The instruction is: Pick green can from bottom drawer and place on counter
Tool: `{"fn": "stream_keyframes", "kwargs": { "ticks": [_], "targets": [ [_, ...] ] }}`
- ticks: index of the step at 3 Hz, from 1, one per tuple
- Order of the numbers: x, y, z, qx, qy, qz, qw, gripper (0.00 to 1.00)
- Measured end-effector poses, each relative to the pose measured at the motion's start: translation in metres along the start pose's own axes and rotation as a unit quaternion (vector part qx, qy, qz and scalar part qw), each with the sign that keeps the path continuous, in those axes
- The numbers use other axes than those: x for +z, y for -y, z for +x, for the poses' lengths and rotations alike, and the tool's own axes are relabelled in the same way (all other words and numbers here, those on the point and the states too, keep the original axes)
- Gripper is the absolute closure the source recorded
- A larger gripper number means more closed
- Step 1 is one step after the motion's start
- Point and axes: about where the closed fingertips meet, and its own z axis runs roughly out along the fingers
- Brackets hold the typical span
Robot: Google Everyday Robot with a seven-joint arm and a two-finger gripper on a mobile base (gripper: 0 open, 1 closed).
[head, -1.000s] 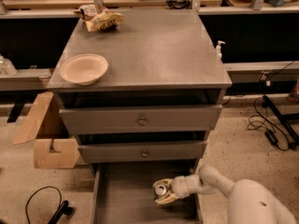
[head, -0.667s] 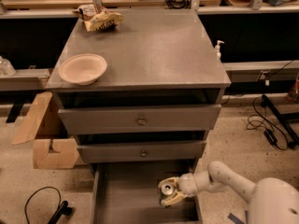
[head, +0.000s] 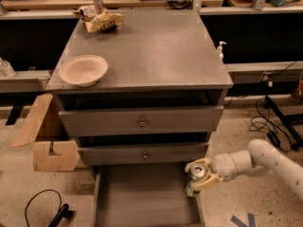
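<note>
Bottom drawer (head: pixel 142 200) stood pulled out, nearest the camera. At its right wall, close under the cabinet front, the gripper (head: pixel 196 175) had its two fingers closed around the green can (head: pixel 198 170) — can tilted, silver top facing the camera. Whether the can touched the drawer could not be told. White arm (head: pixel 265 157) reached in from the right. Above, two knobbed drawers (head: pixel 142 123) stood slightly open. On the counter (head: pixel 156 46), a pale bowl (head: pixel 84 70) sat at the front left corner — a crumpled snack bag (head: pixel 102 20) at the back left.
</note>
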Motion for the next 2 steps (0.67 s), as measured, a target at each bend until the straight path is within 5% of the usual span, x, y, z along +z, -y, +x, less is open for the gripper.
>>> {"fn": "stream_keyframes", "kwargs": {
  "ticks": [2],
  "targets": [
    [-0.091,0.001,-0.163,-0.028,-0.009,0.046,0.9985,1.00]
  ]
}}
